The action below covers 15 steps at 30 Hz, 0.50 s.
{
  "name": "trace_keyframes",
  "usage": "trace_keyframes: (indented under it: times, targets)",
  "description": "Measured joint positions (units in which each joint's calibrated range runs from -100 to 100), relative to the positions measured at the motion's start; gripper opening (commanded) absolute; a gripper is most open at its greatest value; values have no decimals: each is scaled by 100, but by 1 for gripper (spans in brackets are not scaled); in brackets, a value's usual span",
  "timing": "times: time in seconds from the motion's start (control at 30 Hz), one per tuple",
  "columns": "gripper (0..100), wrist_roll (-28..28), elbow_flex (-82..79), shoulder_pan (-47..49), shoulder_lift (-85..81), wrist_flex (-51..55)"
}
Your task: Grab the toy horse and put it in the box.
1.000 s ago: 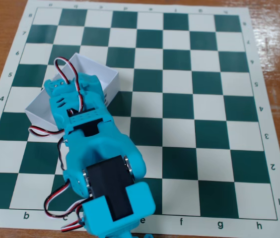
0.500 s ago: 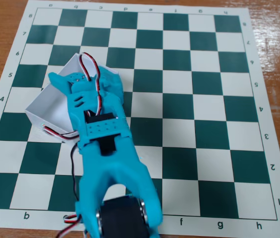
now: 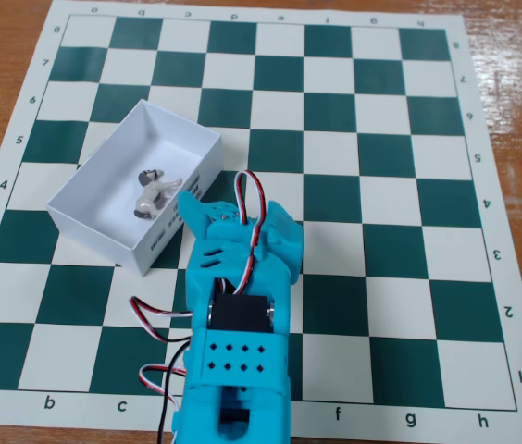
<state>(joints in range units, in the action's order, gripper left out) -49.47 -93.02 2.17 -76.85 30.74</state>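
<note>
The toy horse (image 3: pixel 153 192), pale grey-white with darker head and legs, lies on its side on the floor of the white box (image 3: pixel 104 185). The box stands slantwise on the left part of the chessboard and shows black print on its near long side. My blue gripper (image 3: pixel 217 209) reaches in from the bottom edge and hangs over the box's near right rim. One fingertip (image 3: pixel 188 197) is just right of the horse and does not seem to clasp it. The other jaw is spread to the right, so the gripper looks open and empty.
The green and white chessboard mat (image 3: pixel 381 185) lies on a wooden table (image 3: pixel 520 55). Red, black and white servo wires (image 3: pixel 155 319) loop out on the arm's left side. No other objects stand on the board.
</note>
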Motion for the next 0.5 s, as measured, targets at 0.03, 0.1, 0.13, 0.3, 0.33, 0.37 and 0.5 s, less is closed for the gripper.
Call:
trace_keyframes:
  times: [0.03,0.1,0.13,0.3,0.33,0.37,0.5]
  targets:
    - [39,10,0,-52,-162,289]
    - [39,36,-136,-127,-485,806]
    - [39,52,-218,-149,-655,1025]
    - [39,88,-653,-261,-1430,1909]
    - [39,99,-662,-269,-1617,2119]
    - [39,114,-662,-276,-1702,2356]
    - [39,187,-662,-284,-1991,3161]
